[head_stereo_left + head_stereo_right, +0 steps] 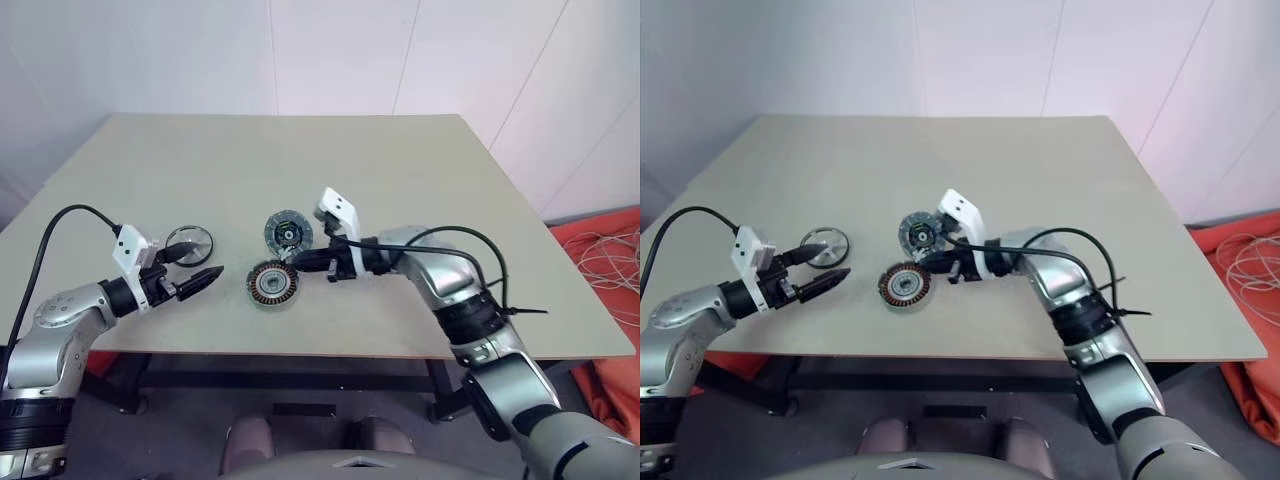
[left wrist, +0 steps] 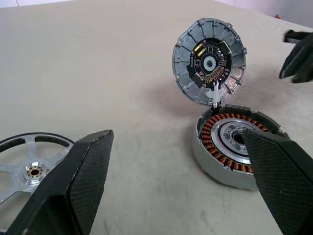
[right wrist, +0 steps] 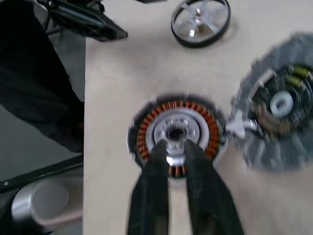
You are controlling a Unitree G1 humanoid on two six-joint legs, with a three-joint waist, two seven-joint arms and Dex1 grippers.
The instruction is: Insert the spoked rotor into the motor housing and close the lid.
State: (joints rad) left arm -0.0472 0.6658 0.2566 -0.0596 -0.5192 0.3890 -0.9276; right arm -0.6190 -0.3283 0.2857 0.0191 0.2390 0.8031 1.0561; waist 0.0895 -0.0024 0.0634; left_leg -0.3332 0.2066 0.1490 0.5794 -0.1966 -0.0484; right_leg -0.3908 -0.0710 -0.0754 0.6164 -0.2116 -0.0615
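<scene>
Table (image 1: 420,180): pale beige top on dark frame. White panelled walls (image 1: 330,55) behind, meeting in a corner. Grey floor (image 1: 180,430) below. Orange-red sheet (image 1: 610,250) with loose pale cable (image 1: 612,262) at right. Even, diffuse lighting.

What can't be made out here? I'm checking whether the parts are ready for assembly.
- Spoked rotor: cut off by the picture's edge and the left gripper's finger in the left wrist view.
- Motor housing: near windings hidden behind the right gripper in the right wrist view.
- Lid: blurred there, cut by the edge.
</scene>
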